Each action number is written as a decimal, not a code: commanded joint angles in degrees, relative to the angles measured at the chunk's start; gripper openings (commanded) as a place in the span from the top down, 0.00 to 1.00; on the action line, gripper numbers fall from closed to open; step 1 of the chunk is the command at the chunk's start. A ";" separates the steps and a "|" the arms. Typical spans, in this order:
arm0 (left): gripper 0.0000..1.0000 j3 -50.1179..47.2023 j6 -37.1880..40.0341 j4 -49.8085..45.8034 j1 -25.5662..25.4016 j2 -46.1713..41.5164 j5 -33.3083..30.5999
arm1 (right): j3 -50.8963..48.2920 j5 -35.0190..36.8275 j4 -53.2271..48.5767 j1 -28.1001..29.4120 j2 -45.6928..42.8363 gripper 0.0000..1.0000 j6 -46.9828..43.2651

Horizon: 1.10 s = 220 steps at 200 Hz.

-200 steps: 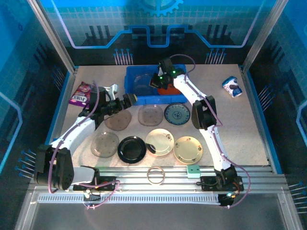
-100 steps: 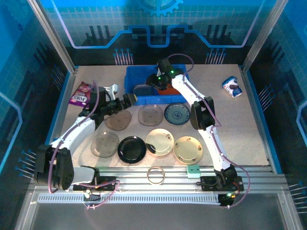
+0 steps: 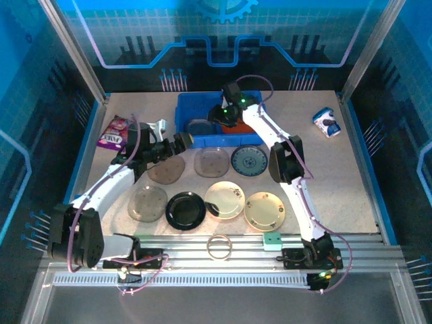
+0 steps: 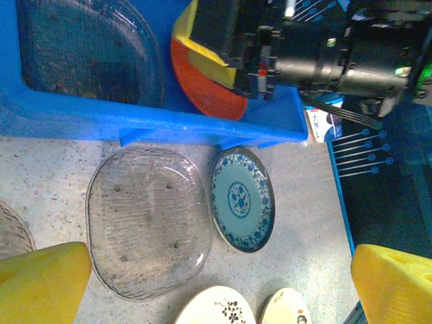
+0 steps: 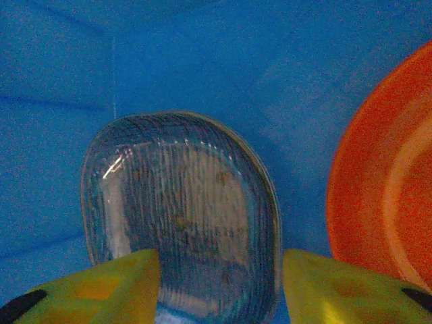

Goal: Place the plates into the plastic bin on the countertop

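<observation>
right gripper [image 5: 221, 266]: inside the plastic bin [image 3: 183, 108]; jaws partly apart and gripping nothing
orange plate [image 4: 206, 91]: in the bin, just beside the right gripper's finger but outside the jaws; it lies flat on the bin's floor
clear plate [image 5: 179, 216]: flat on the bin's floor, beside the orange plate, below the right gripper
left gripper [image 3: 181, 140]: just outside the bin's near wall; jaws wide, empty; likely held back so the two arms do not crowd the bin
countertop [image 3: 337, 182]: seven plates in front of the bin; second clear plate [image 4: 145, 219] and blue patterned plate [image 4: 241, 199] nearest its near wall; smoky plates [image 3: 165, 169], black plate [image 3: 185, 210] and cream plates [image 3: 225, 199] farther from it
progress: two plates in the bin; most of the work is left
next move: the right arm should rise clear of the bin's rim; the blue patterned plate looks the closest pick
</observation>
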 commanded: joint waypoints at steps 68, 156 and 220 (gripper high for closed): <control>0.04 4.12 6.08 -6.26 -12.60 -0.02 -6.20 | -44.14 9.35 7.23 -1.54 -43.62 0.50 -9.80; 0.07 5.83 4.34 -0.97 -21.67 6.75 -4.27 | -87.85 17.04 -7.99 -7.98 -84.54 0.53 -5.89; 0.07 9.06 3.99 0.68 -23.91 11.49 -1.65 | -106.36 5.27 -7.06 -13.40 -94.38 0.59 2.31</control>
